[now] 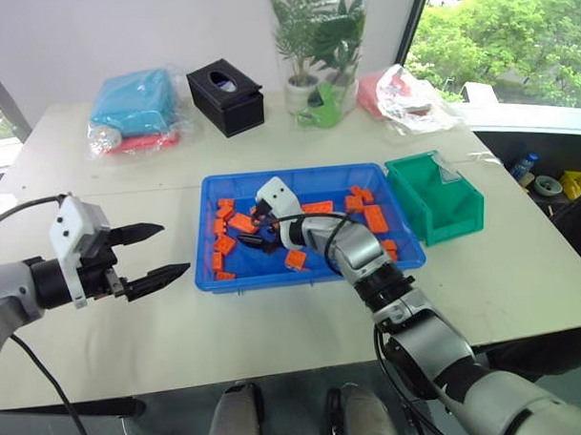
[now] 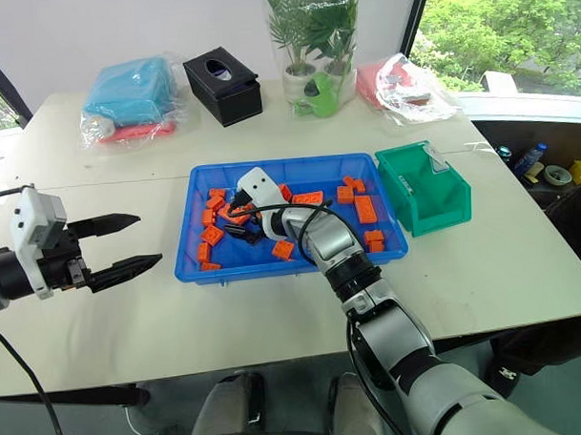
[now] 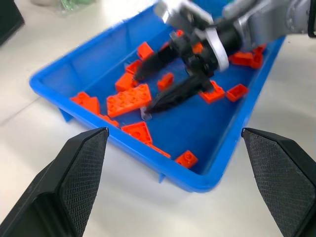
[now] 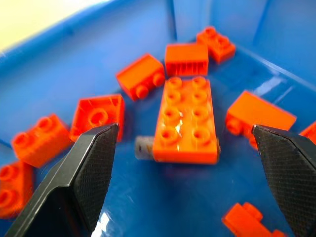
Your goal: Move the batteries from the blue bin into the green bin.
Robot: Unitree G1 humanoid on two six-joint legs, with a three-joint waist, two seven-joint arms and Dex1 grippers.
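Your right gripper (image 1: pixel 258 230) hangs released inside the blue bin (image 1: pixel 393 269), above a battery (image 4: pixel 143 148) half under 1 orange block (image 4: pixel 186 121); your left gripper (image 1: pixel 158 251) is released too.

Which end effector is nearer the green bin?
Right. The right end effector is inside the blue bin beside the green bin; the left end effector hangs beyond the blue bin's left end.

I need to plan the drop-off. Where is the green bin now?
In the head views the green bin stands on the table just off the blue bin's right end, close beside it.
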